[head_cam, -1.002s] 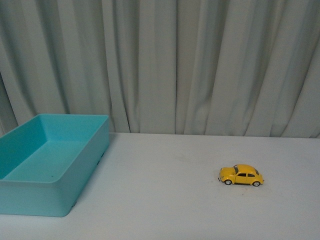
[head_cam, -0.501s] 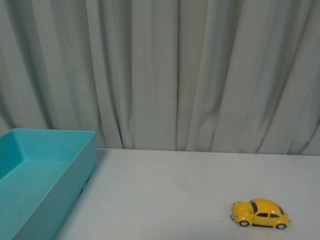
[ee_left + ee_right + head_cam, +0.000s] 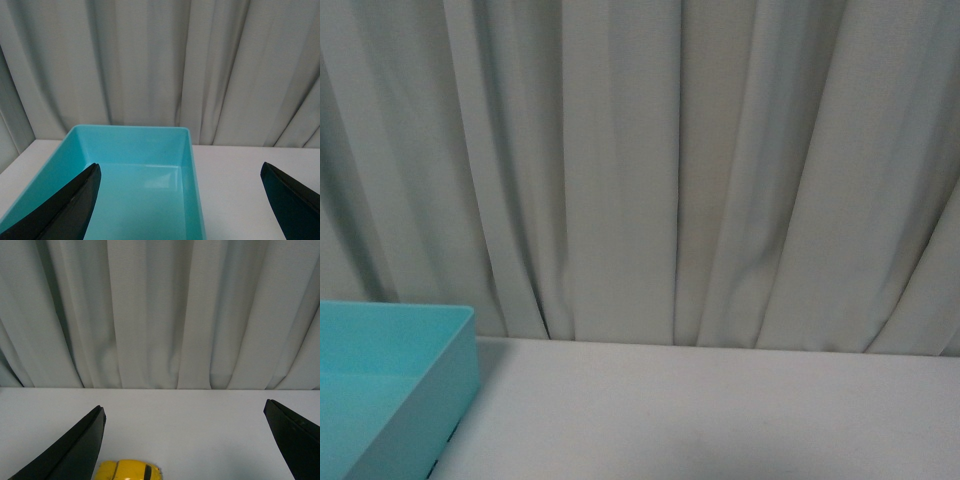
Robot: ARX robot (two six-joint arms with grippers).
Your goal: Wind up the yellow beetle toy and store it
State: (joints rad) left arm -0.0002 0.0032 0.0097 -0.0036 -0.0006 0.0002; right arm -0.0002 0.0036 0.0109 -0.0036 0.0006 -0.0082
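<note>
The yellow beetle toy shows only in the right wrist view, its rounded roof at the picture's lower edge on the white table. It lies close to the inner side of one black finger of my open right gripper, apart from it. My left gripper is open and empty, held above the near end of a teal bin. The front view shows neither gripper nor the toy.
The teal bin stands at the table's left, and what shows of its inside is empty. Grey curtains hang right behind the table's far edge. White table runs to the right of the bin.
The front view has tilted upward: the toy has slid down out of the picture, the bin has dropped to the lower left corner, and the curtain now fills most of the frame.
</note>
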